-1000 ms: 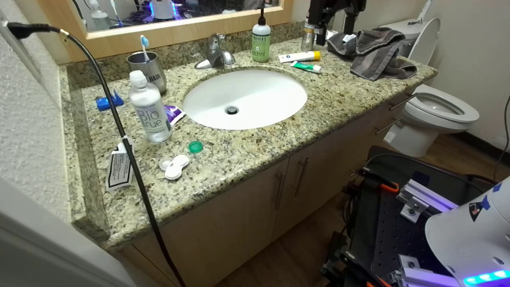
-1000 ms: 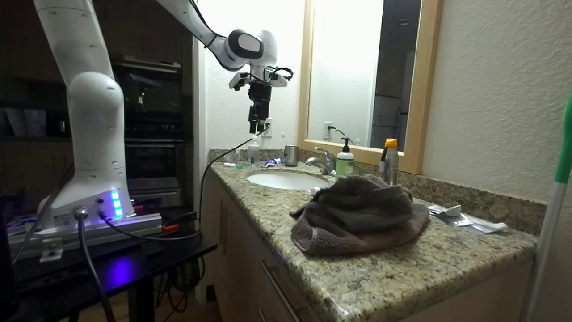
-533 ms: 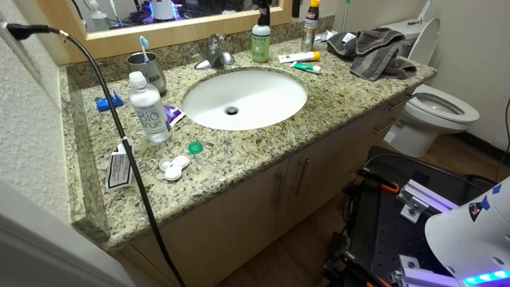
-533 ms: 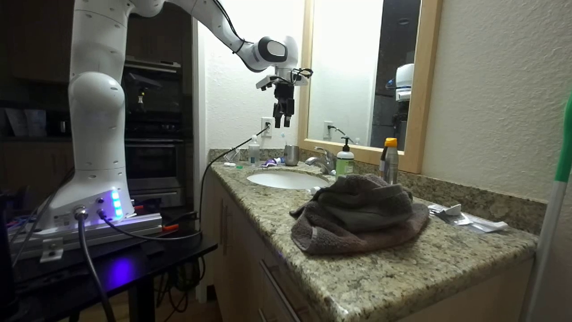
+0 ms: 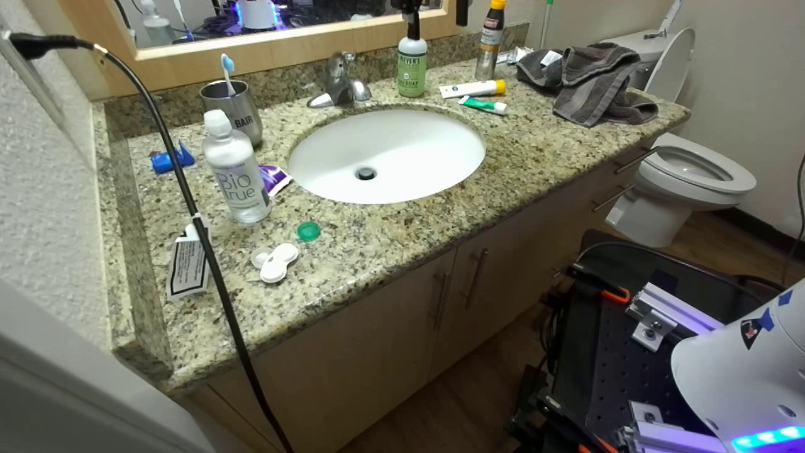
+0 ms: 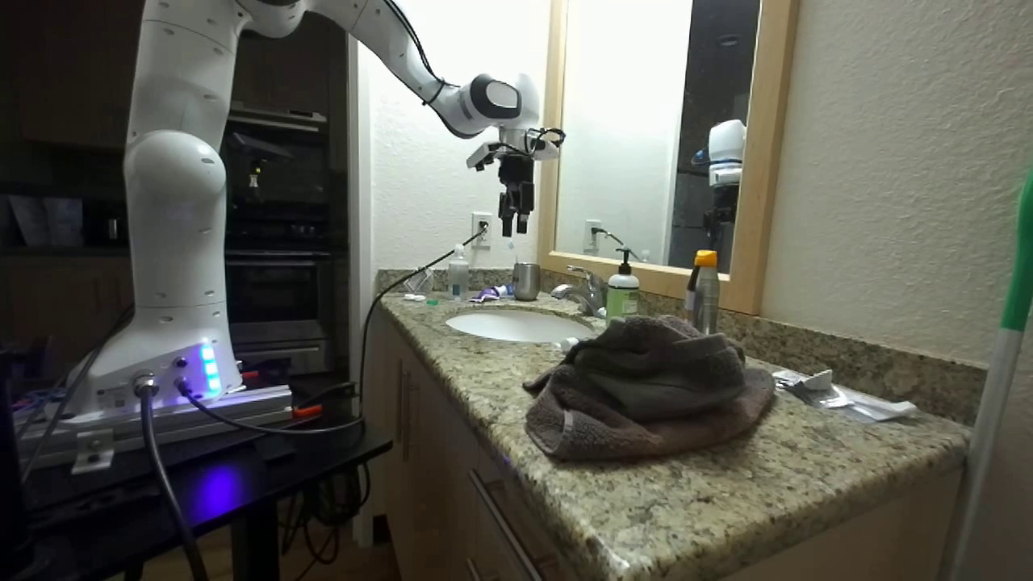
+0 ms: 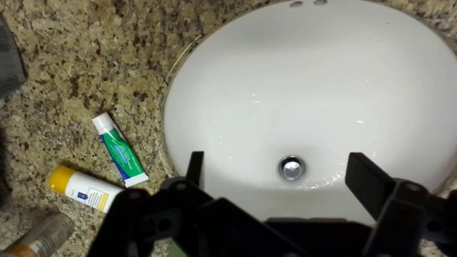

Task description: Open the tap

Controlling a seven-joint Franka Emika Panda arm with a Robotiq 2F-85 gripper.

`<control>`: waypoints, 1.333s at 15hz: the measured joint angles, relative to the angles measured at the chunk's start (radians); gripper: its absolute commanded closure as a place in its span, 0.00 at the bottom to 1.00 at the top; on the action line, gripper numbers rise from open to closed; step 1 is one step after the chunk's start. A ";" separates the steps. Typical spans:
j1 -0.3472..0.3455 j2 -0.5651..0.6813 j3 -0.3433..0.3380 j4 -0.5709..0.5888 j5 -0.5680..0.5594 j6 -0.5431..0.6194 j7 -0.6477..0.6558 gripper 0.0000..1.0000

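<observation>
The tap (image 5: 341, 88) is a small silvery-grey faucet with a short curved spout and a lever handle on top. It stands upright behind the oval white basin (image 5: 390, 148), and it also shows in an exterior view (image 6: 591, 292) beside the soap bottle. My gripper (image 6: 514, 227) points down, high above the counter and apart from the tap. In the wrist view my gripper (image 7: 277, 160) has its fingers wide apart with nothing between them, over the basin and its drain (image 7: 292, 168). The tap does not show in the wrist view.
A green soap bottle (image 5: 412, 69) stands right beside the tap. A metal cup (image 5: 233, 110) with a toothbrush, a clear bottle (image 5: 238, 170), two tubes (image 7: 123, 153), a spray can (image 5: 489, 44) and a grey towel (image 6: 646, 395) lie around the basin. The mirror (image 6: 621, 137) rises behind.
My gripper has moved across toward the mirror side, mostly in the first half second, then dropped slightly. The tap and the things on the counter have not moved.
</observation>
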 measured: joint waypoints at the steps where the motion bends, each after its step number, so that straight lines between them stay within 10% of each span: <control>1: 0.000 0.035 0.000 0.014 -0.001 0.024 0.057 0.00; 9: -0.021 0.379 -0.005 0.375 0.186 0.067 0.297 0.00; 14: -0.019 0.394 -0.007 0.397 0.187 0.065 0.299 0.00; 20: -0.067 0.429 0.026 0.441 0.218 0.052 0.011 0.00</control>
